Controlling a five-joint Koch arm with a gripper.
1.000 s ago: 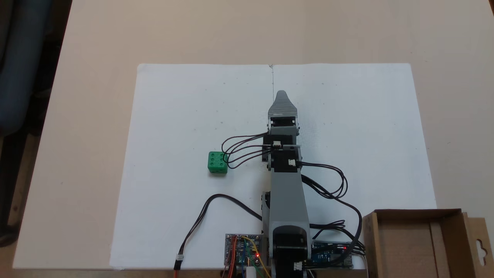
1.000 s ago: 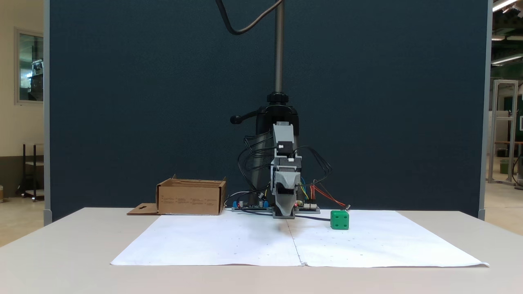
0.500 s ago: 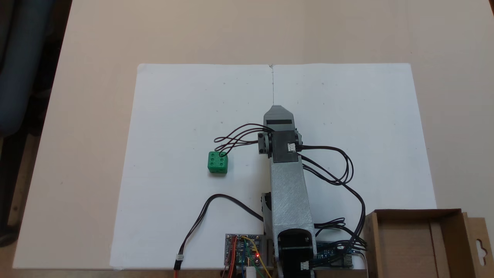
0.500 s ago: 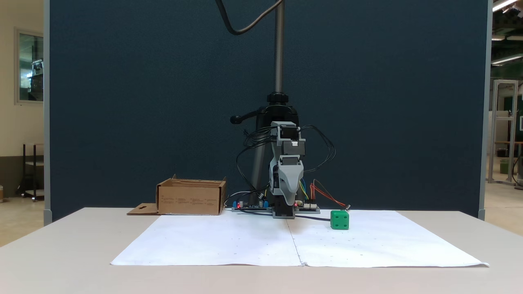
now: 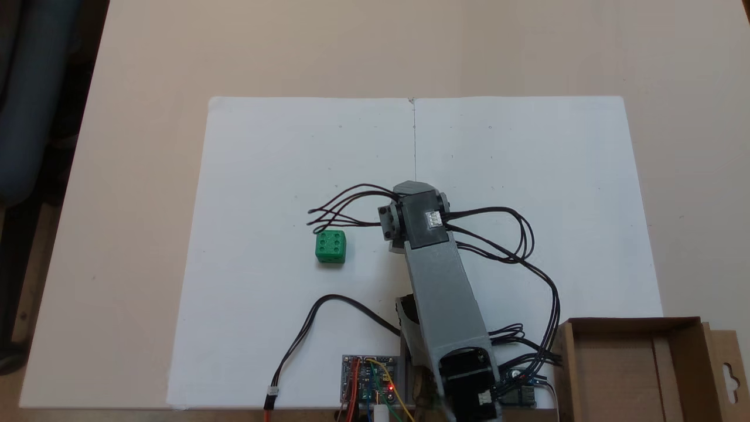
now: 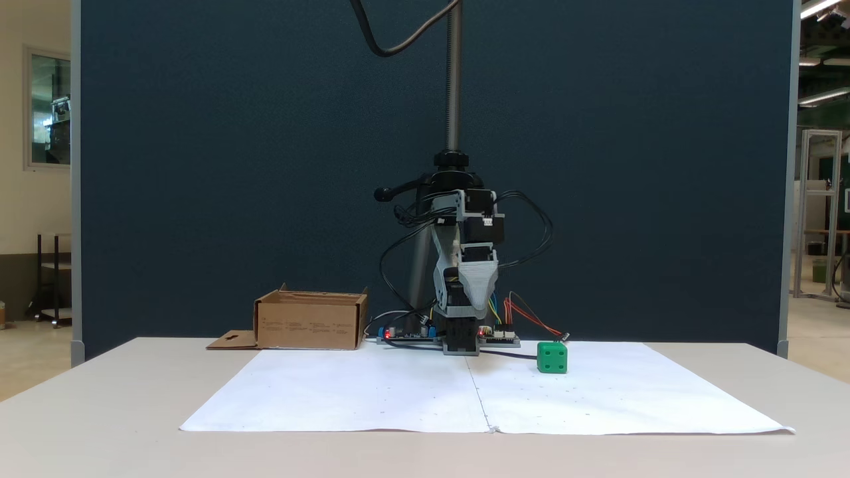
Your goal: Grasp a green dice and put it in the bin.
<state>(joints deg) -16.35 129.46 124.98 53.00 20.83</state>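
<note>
— Looking at this moment, where did the green dice [image 5: 330, 246] sit, taking the bin [image 5: 685, 328] as the mark?

— Well away from it. In the fixed view from above, the dice lay on the white paper [image 5: 281, 152], far to the left of the bin and a little farther up the table [image 5: 140, 88]; the bin stood at the lower right corner, past the paper's edge. In the front-facing fixed view the sides swapped: the bin [image 6: 311, 322] was left, the dice [image 6: 552, 357] right.

— And the claw [image 6: 465, 315]?

— It hung raised above the paper, between bin and dice, pointing down. I could not tell whether its jaws were apart or together, since they lined up one behind the other. It held nothing; the dice rested alone.

— What might have gone wrong?

— Judging from this, the loose black cables [image 5: 343, 208] looped out toward the dice, on the side away from the bin. A swing that way could have dragged them across the dice and nudged it. A descent off-centre could have tipped or pushed it, since the cube looked about as wide as the claw. And the long carry back to the bin gave a weak grip time to slip.
</note>
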